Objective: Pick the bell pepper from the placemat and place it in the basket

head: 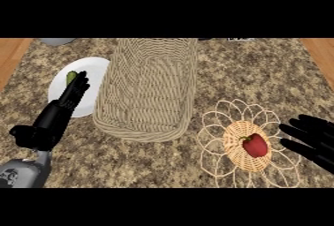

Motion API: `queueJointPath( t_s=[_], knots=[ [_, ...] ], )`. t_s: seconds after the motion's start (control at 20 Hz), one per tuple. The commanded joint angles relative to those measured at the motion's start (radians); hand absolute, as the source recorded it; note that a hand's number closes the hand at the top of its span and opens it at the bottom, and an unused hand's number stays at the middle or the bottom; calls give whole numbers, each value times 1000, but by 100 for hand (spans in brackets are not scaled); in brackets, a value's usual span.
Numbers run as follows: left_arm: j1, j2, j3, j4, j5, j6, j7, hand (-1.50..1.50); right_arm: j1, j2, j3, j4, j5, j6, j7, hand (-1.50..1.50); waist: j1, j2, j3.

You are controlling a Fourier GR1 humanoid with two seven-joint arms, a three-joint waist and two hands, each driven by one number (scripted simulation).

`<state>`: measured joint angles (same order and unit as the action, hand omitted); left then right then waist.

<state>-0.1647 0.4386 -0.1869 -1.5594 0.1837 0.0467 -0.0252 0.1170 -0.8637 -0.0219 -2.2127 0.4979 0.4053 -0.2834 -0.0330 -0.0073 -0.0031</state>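
Observation:
A red bell pepper lies on the woven centre of a round wire-looped placemat at the lower right of the counter. My right hand is just to the right of it, fingers straight and spread toward the pepper, a small gap between them. A long oval wicker basket stands in the middle of the counter with nothing showing inside. At the left my left hand is held with straight fingers pointing up over a white plate.
A white plate at the upper left carries a green item, partly hidden by my left fingers. A grey object sits at the top left edge. Wooden strips border the speckled stone counter on both sides.

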Motion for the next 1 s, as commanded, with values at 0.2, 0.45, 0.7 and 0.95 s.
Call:
queueJointPath(
  t_s=[0.2,0.45,0.7,0.95],
  knots=[
    [10,-29,5,-68,-37,-6,53,0,122,-75,-269,-79,-135,259,-30,-150,19,3,3],
    [17,-37,46,-13,-45,-66,-9,0,94,-49,-405,31,-122,317,-172,-150,25,6,3],
    [43,-73,43,17,-88,-82,-30,0,137,63,-317,48,38,234,-250,-150,28,6,4],
    [-37,-69,92,-36,-59,-105,53,0,34,114,-179,163,82,197,-215,-150,39,9,4]
  ],
)
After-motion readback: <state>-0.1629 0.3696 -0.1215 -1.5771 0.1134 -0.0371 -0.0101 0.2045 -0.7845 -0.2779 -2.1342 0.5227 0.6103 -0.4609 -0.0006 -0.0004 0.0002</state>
